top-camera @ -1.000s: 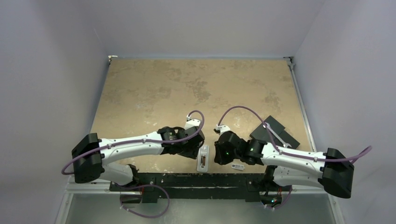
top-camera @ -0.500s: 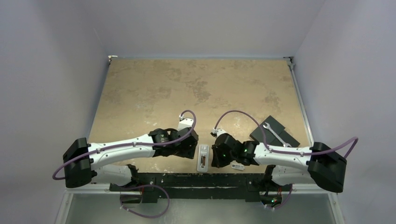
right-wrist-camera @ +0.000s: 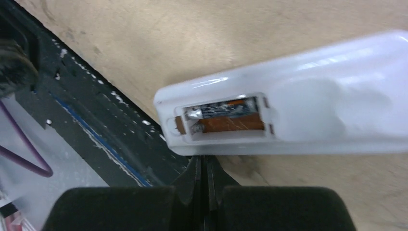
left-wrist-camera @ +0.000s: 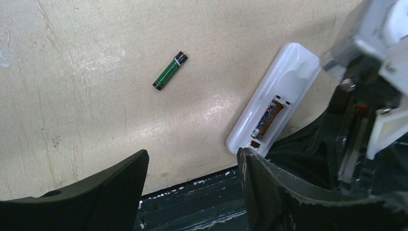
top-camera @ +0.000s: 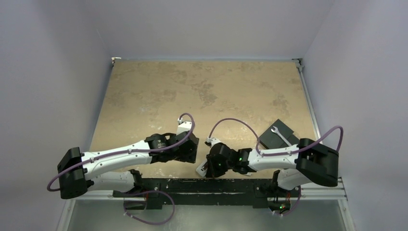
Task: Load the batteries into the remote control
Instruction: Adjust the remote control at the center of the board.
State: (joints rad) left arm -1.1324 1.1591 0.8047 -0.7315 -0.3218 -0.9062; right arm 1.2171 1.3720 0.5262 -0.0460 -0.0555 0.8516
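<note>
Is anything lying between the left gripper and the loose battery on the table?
Nothing visible. Only table surface lies between the left gripper and the battery; the remote sits off to the side.

Both arms are folded in low over the near edge of the tan, mottled table (top-camera: 202, 91). The left gripper (top-camera: 188, 155) and the right gripper (top-camera: 208, 168) point towards each other, near but apart. Only a white corner of the remote control (top-camera: 199, 169) peeks out from under the right one, tilted, just beside the black mounting rail (top-camera: 192, 185). Off to the right lies a dark flat piece (top-camera: 285, 127) with a pale wrench-shaped thing (top-camera: 281, 136) across it. Purple cables (top-camera: 185, 118) loop above each wrist.
</note>
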